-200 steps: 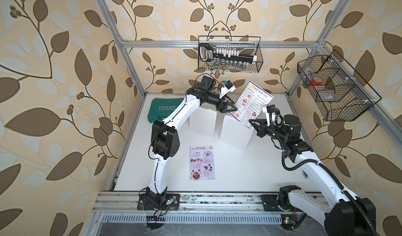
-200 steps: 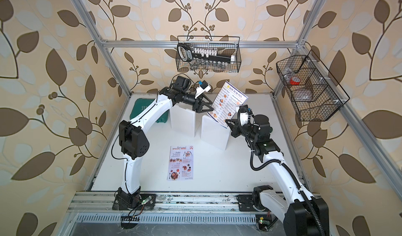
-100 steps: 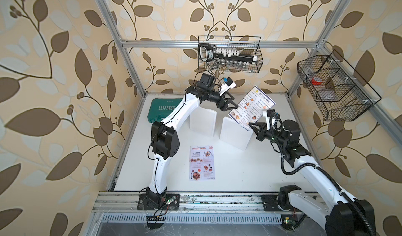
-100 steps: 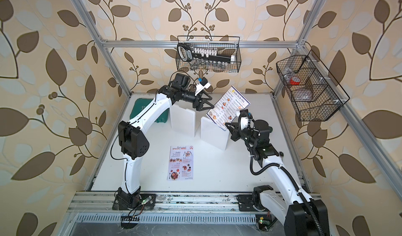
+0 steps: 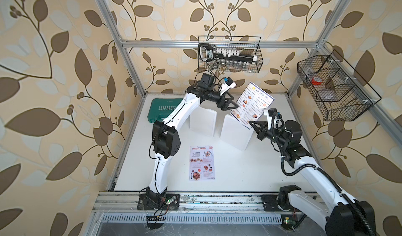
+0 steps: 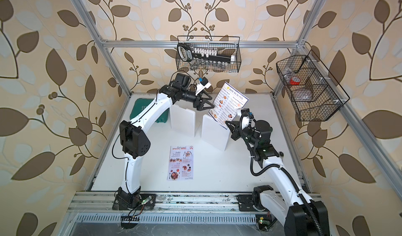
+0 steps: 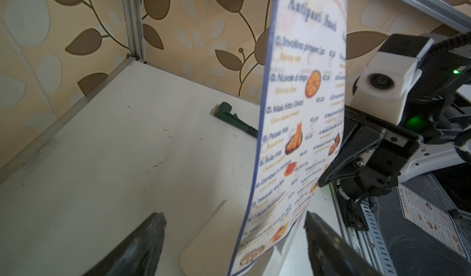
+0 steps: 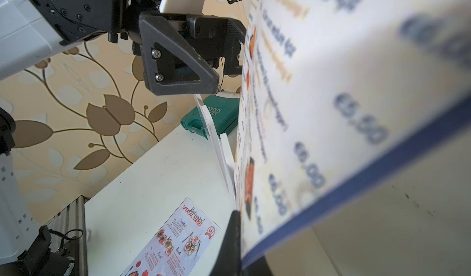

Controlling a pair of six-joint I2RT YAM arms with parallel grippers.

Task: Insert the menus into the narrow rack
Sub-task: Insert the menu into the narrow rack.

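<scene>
Gently bowed, the thin navy-bordered menu (image 5: pixel 252 104) hangs pinched in the right gripper (image 5: pixel 252 123).

We see teal-green plastic tool case (image 5: pixel 165 110) lying flat on white tabletop (image 5: pixel 239 176), far left corner, close to walls. Black wire basket (image 5: pixel 228 37) hangs from back aluminium rail (image 5: pixel 163 43); inside we make out black-and-white tool above row of small clear containers. Second black wire basket (image 5: pixel 348 106), divided into compartments, hangs on right side; red-orange round item (image 5: pixel 316 79) sits in its far compartment. In left wrist view we spot dark green hand tool (image 7: pixel 233 119) on tabletop near wall. Beige wallpaper with brown leaves (image 5: pixel 54 71) covers all walls.
</scene>
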